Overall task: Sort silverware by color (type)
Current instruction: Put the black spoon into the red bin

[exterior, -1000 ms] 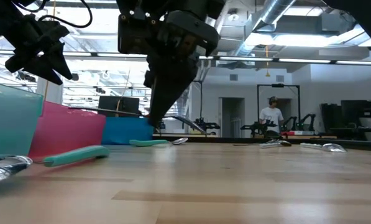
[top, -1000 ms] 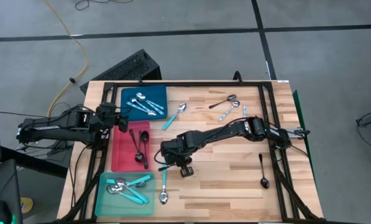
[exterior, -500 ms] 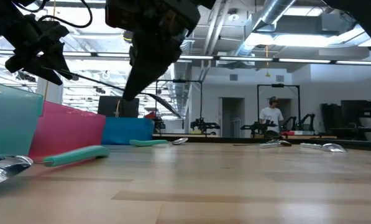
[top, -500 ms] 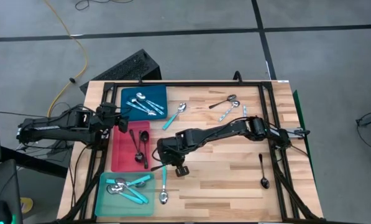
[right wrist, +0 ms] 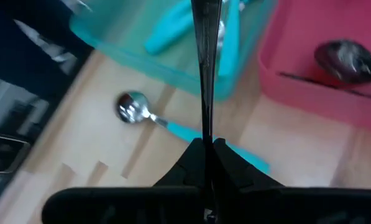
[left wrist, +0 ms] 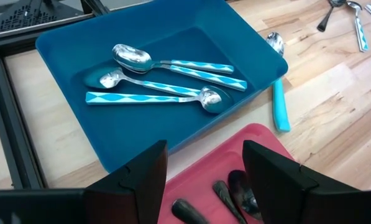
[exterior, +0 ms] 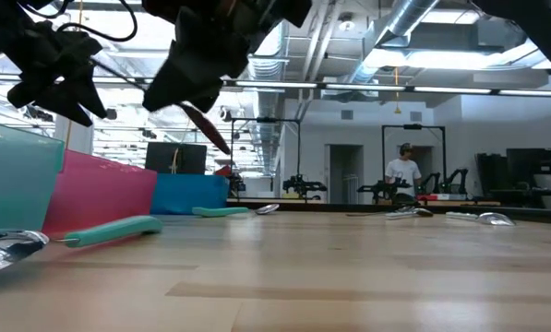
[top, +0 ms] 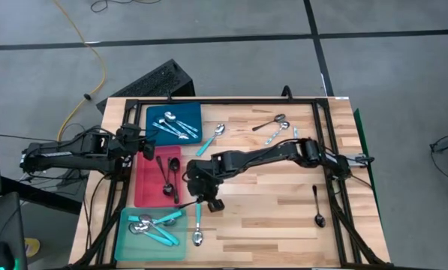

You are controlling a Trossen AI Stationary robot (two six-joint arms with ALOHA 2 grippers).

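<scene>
My right gripper (top: 192, 182) hangs above the table beside the red tray (top: 142, 196), shut on a black spoon (exterior: 208, 129). The tray holds other black spoons (top: 167, 176). My left gripper (left wrist: 204, 186) waits open over the table's left edge, above the red tray's far end. Spoons with patterned blue handles (left wrist: 166, 84) lie in the blue tray (top: 195, 112), and turquoise-handled ones (top: 160, 229) in the teal tray (top: 126, 244). Loose on the wood lie turquoise-handled spoons (top: 197, 223) (top: 211, 139) and a black one (top: 317, 206). My right gripper pinches the black spoon's thin handle (right wrist: 204, 134) between its two fingertips (right wrist: 225, 163). The handle runs straight on from the fingers. The fingers slant down toward the table's left side. The spoon hangs tilted, clear of the table.
Three more spoons (top: 278, 129) lie near the far edge, right of centre. A black frame (top: 231, 101) runs round the table. Bare wood lies between the trays and the right edge. A person (exterior: 403, 171) stands far back in the room.
My right gripper has risen and gone a little toward the red tray, tipping nearer to level. The black spoon has come up with it, from close to the table to hanging clear of it.
</scene>
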